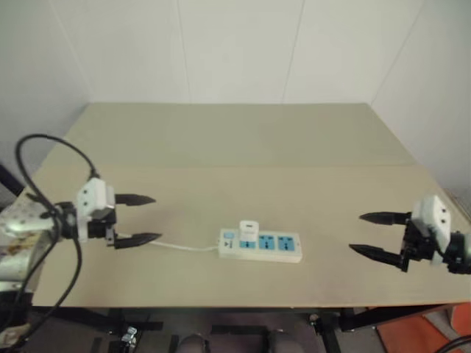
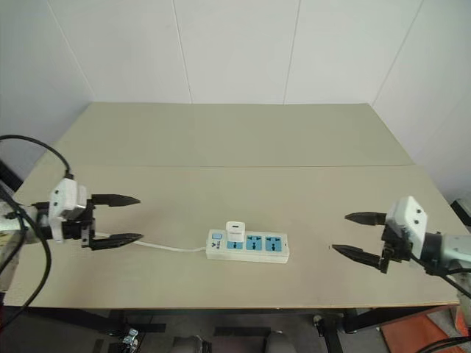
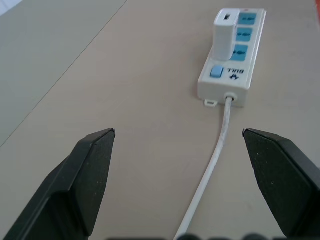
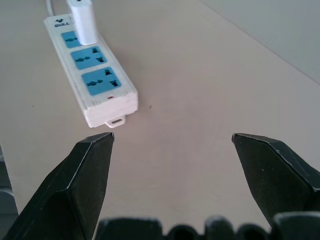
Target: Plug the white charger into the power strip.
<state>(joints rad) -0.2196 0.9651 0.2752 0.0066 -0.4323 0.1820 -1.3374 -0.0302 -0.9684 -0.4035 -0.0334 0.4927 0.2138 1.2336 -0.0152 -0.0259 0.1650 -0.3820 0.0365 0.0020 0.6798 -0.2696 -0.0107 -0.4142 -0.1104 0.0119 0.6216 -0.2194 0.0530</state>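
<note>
The power strip (image 1: 261,245) lies flat near the table's front edge, between my two arms. The white charger (image 1: 249,231) stands upright in the blue socket panel nearest the switch end; the other two panels are bare. A thin white cord (image 1: 176,245) runs from the strip toward my left gripper (image 1: 137,219), which hovers open well to the left of the strip, with nothing between its fingers. My right gripper (image 1: 374,235) is open and empty too, well off to the strip's right. The charger (image 3: 225,35) and the strip (image 4: 92,70) also show in the wrist views.
The beige table (image 1: 243,147) stretches back to white walls, with a seam across its middle. A black cable (image 1: 44,184) loops over my left arm. An orange object (image 1: 434,331) sits below the table's front right corner.
</note>
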